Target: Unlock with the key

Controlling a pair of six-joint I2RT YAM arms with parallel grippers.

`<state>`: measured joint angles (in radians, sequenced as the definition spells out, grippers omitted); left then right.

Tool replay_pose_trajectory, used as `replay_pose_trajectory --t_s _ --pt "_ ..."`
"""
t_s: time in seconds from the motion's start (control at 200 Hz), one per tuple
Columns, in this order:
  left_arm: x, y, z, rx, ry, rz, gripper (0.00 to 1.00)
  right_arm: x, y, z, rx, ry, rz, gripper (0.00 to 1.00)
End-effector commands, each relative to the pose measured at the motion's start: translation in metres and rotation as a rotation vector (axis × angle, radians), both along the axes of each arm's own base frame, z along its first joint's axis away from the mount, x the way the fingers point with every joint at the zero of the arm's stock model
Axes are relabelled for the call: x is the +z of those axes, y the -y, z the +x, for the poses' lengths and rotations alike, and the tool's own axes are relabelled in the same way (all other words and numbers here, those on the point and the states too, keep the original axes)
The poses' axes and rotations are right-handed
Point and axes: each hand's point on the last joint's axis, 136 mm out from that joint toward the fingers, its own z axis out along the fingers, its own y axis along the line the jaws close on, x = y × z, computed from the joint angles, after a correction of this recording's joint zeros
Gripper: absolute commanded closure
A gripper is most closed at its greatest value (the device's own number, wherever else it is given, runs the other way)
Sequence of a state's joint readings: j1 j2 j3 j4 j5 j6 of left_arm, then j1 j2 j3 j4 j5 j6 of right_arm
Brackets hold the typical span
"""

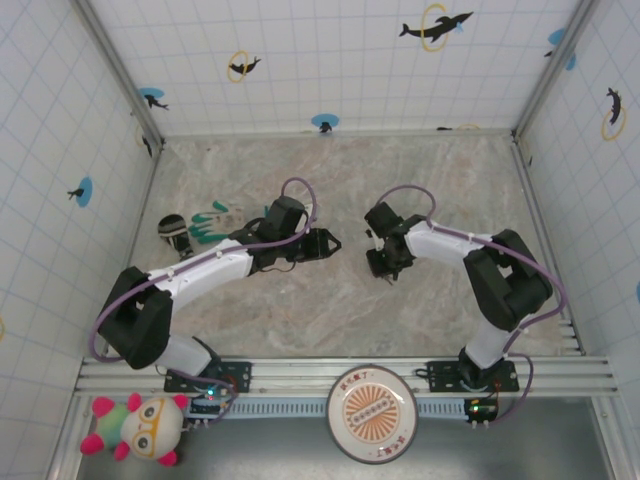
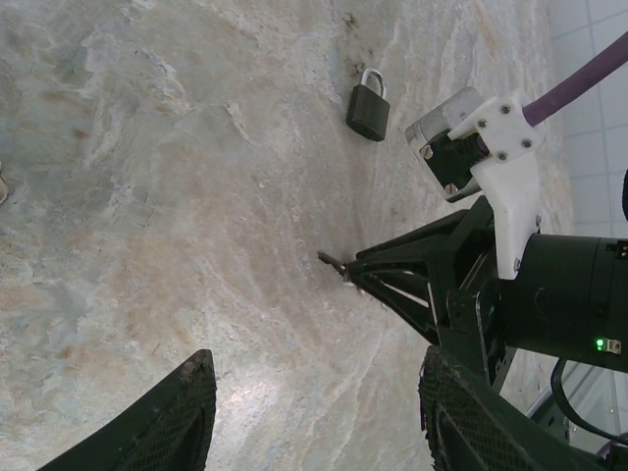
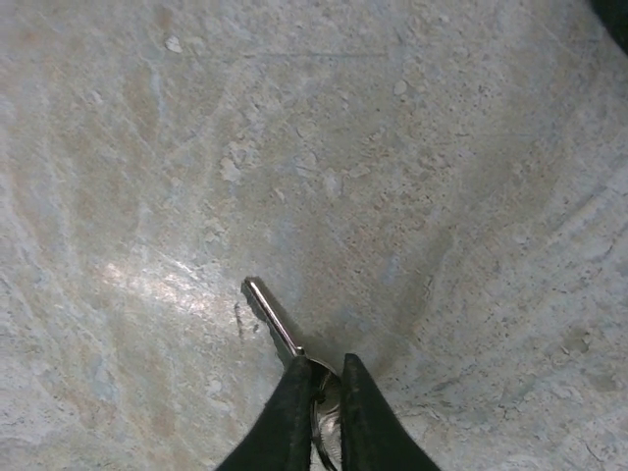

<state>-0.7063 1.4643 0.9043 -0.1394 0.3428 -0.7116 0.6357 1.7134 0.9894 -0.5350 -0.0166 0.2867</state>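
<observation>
Round disc: your landmark; cream face, orange ring and lettering, lying at the near edge.
Plush toy: look well left of the disc; white body, pink limbs, orange glasses.
Work glove with teal-green fingers: far up and left of the disc; you see the fingers joined to its palm.
Black-and-white object: up-left of the disc, farther left than the glove; too small to name.
Tabletop: marbled beige, beyond the disc.
Dolphin stickers: on white tiled walls, far beyond the disc.
</observation>
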Motion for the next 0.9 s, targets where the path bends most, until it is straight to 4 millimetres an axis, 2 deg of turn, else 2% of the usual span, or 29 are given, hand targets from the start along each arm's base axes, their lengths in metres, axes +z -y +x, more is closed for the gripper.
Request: replay_pose_trajectory --t_s 0.0,0.15,0.21,0.4,0.52,0.681,0.761,0.896 --pt "0.003 0.002 0.003 0.013 0.022 -0.013 0.43 -0.002 -0.003 -0.007 0.006 -0.010 0.009 0.92" --pt "0.007 0.003 0.006 0.018 0.034 -0.016 0.43 0.009 -0.004 -0.002 -0.002 0.027 0.020 1.00" --pt "0.010 0.002 0.007 0.024 0.041 -0.017 0.43 0.016 -0.004 0.000 -0.009 0.050 0.030 1.00" --pt "0.026 0.000 0.014 0.048 0.085 -0.026 0.43 0.063 -0.010 0.011 -0.013 0.154 0.105 1.00" --pt "0.051 0.001 0.018 0.050 0.167 -0.074 0.43 0.102 -0.012 0.015 -0.001 0.230 0.162 1.00" --pt "0.095 -0.004 0.023 0.047 0.296 -0.163 0.42 0.160 -0.016 0.020 0.007 0.346 0.289 1.00" --pt "0.115 -0.006 0.022 0.029 0.353 -0.205 0.42 0.183 -0.018 0.020 0.021 0.383 0.345 1.00" --pt "0.138 -0.006 0.017 -0.006 0.402 -0.283 0.44 0.213 -0.023 0.017 0.042 0.444 0.460 1.00"
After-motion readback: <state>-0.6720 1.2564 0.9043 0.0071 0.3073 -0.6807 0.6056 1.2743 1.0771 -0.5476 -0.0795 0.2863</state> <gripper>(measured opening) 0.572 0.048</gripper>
